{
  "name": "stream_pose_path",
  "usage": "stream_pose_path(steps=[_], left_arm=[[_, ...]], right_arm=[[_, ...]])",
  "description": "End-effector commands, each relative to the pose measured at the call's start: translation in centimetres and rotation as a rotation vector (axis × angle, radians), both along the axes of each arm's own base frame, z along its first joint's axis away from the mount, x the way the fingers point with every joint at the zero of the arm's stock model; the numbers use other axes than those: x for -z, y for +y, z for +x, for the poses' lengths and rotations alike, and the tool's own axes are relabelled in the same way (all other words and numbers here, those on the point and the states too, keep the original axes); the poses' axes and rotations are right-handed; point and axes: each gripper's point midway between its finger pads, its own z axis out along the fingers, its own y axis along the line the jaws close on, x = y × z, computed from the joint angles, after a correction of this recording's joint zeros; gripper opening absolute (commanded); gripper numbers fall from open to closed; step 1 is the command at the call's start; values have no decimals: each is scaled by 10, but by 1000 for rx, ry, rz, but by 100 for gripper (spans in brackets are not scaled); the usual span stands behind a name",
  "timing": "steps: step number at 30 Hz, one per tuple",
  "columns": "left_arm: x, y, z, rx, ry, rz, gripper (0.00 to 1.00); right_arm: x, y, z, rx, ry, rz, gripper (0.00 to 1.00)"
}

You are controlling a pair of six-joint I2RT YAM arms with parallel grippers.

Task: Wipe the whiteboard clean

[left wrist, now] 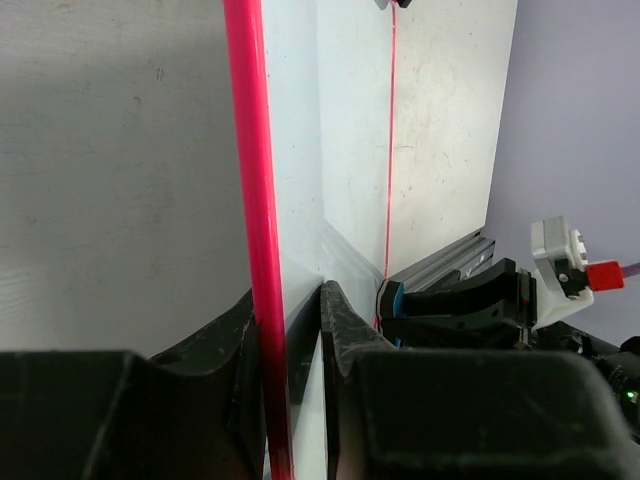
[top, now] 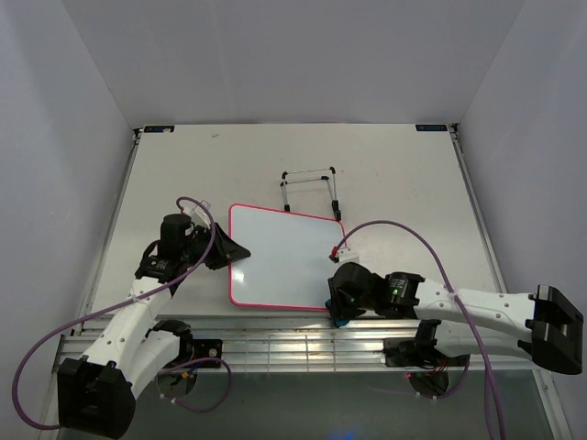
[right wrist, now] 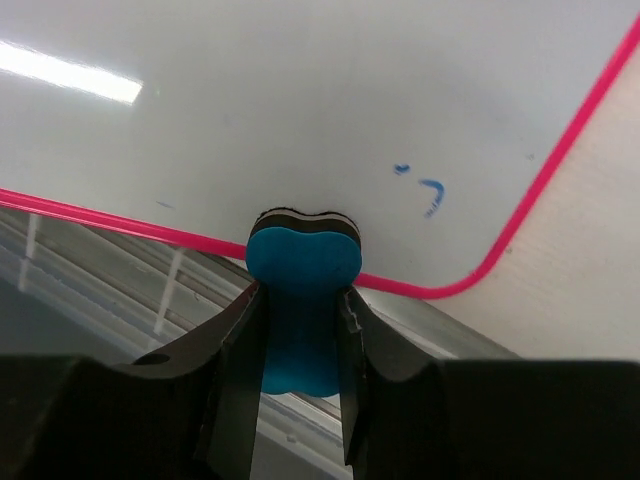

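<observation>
Whiteboard [top: 282, 257] mostly clean; few blue marks [right wrist: 428, 192] left near one corner. Left gripper [left wrist: 290, 312] pinches its edge; right gripper [right wrist: 300, 305] clamps the eraser [right wrist: 300, 255].

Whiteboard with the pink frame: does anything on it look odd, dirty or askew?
The flat white whiteboard with thin pink frame lies askew, not square to the white table, and two small blue ink marks show near its rounded corner, beside the blue bone-shaped eraser clamped in the jaws of the right gripper.

Top camera looks steeply down from the near side over the whole table [top: 404, 174]. Both wrist cameras sit close against the whiteboard [top: 280, 257], seen in all views.
</observation>
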Motion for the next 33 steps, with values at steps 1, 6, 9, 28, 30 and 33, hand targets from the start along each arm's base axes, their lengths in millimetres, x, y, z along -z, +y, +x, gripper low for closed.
stream_pose_path(steps=[1, 6, 9, 28, 30, 33], left_arm=[[2, 23, 21, -56, -127, 156, 0], [1, 23, 20, -54, -130, 153, 0], [0, 21, 20, -48, -131, 149, 0], [-2, 17, 19, -23, -145, 130, 0], [-2, 16, 18, -18, -144, 125, 0], [-2, 16, 18, -15, -144, 123, 0]], right_arm=[[32, -57, -22, 90, 105, -195, 8], [42, -82, -33, 161, 156, -270, 8], [42, -84, -29, 190, 146, -280, 8], [-42, -30, 35, 171, -123, -18, 8], [-55, 0, 43, 114, -160, 94, 8], [-57, 29, 44, -7, -182, 175, 8]])
